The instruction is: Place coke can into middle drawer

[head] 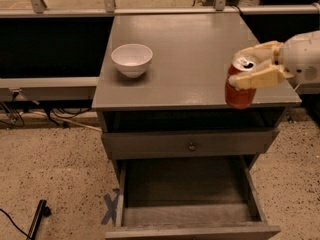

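Observation:
The coke can (239, 95), red with a silver top, is held in the air over the front right edge of the cabinet top (200, 49), tilted slightly. My gripper (243, 67) comes in from the right and is shut on the can's upper part, one cream finger (260, 77) in front of it and one behind. The middle drawer (185, 186) is pulled open low in the view, below and to the left of the can. Its grey floor holds nothing.
A white bowl (132, 59) stands on the left of the cabinet top. A shut drawer front with a round knob (191, 145) lies between the top and the open drawer. A dark rod (37, 219) and blue tape cross (110, 209) lie on the speckled floor.

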Controlling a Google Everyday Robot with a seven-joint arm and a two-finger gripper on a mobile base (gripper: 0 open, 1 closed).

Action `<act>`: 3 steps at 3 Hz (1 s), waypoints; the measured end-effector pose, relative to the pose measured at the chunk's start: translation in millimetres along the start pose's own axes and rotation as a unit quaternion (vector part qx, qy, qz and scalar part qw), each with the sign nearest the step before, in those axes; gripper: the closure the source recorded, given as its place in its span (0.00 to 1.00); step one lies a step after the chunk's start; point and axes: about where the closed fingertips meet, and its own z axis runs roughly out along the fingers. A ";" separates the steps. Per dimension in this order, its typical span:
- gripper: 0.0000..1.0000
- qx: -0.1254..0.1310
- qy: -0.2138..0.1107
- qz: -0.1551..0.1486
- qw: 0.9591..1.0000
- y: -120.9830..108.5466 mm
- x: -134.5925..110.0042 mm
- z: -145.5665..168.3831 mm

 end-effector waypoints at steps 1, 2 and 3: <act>1.00 -0.018 0.067 -0.044 0.997 46.5 28.7 6.0; 1.00 -0.033 0.074 -0.039 0.996 57.7 40.4 14.9; 1.00 -0.009 0.057 -0.015 0.998 49.3 63.4 22.0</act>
